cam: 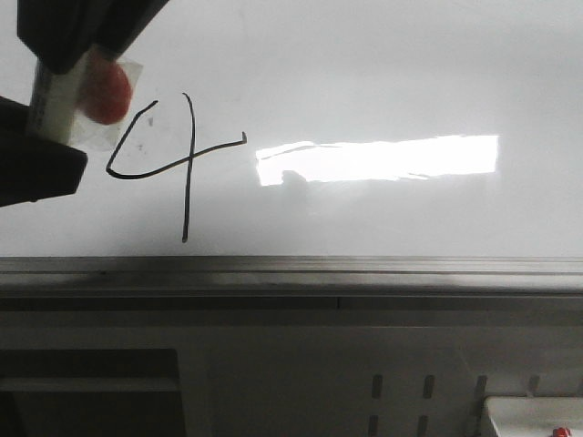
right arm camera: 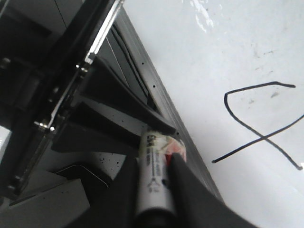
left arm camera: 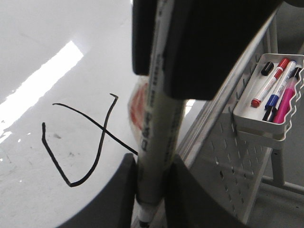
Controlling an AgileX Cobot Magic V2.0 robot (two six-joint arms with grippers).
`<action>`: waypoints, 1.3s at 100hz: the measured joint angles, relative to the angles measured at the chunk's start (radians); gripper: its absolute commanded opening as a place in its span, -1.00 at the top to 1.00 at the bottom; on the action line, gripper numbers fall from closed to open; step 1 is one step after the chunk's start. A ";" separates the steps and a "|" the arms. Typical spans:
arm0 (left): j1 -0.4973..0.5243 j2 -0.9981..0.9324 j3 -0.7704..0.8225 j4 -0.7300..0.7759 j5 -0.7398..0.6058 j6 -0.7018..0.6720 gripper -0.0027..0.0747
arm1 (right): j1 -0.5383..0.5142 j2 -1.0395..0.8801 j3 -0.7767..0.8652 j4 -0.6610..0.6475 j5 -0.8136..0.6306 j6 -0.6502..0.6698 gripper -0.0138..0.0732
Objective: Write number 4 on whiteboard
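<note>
Black marker line formed the 4 (cam: pixel 173 155) on the left part of the whiteboard (cam: pixel 383 73), its long upright stroke ending just above the grey edge rail (cam: pixel 291 266) and its crossbar stopping just short of a bright glare (cam: pixel 378 157). At the upper left of the front view, a dark gripper held a white marker (cam: pixel 53 102) with an orange-red label, close beside the open top of the 4 and apart from its line. In the left wrist view the left gripper (left arm camera: pixel 151 190) was clamped narrowly around a marker (left arm camera: pixel 156 123), with a white tray (left arm camera: pixel 266 107) of coloured pens hung on a pegboard off the board's edge. In the right wrist view the right gripper (right arm camera: pixel 153 190) likewise pinched a marker (right arm camera: pixel 154 175), near the rail.
</note>
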 measured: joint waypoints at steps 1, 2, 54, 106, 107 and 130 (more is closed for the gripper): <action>0.000 0.000 0.000 0.000 0.000 0.000 0.98 | 0.000 0.000 0.000 0.000 0.000 0.000 0.65; 0.000 0.000 0.000 0.000 0.000 0.000 0.98 | 0.000 0.000 0.000 0.000 0.000 0.000 0.62; 0.000 0.014 0.000 -0.845 0.140 -0.019 0.98 | -0.081 -0.103 -0.019 -0.051 -0.030 0.032 -0.73; 0.178 0.155 -0.101 -0.939 0.319 -0.019 0.98 | -0.083 -0.122 -0.019 -0.051 -0.016 0.039 -0.73; 0.180 0.155 -0.106 -0.937 0.321 -0.019 0.98 | -0.083 -0.122 -0.019 -0.051 -0.016 0.039 -0.73; 0.198 0.168 -0.127 -0.899 0.362 -0.019 0.98 | -0.083 -0.122 -0.019 -0.051 -0.016 0.039 -0.73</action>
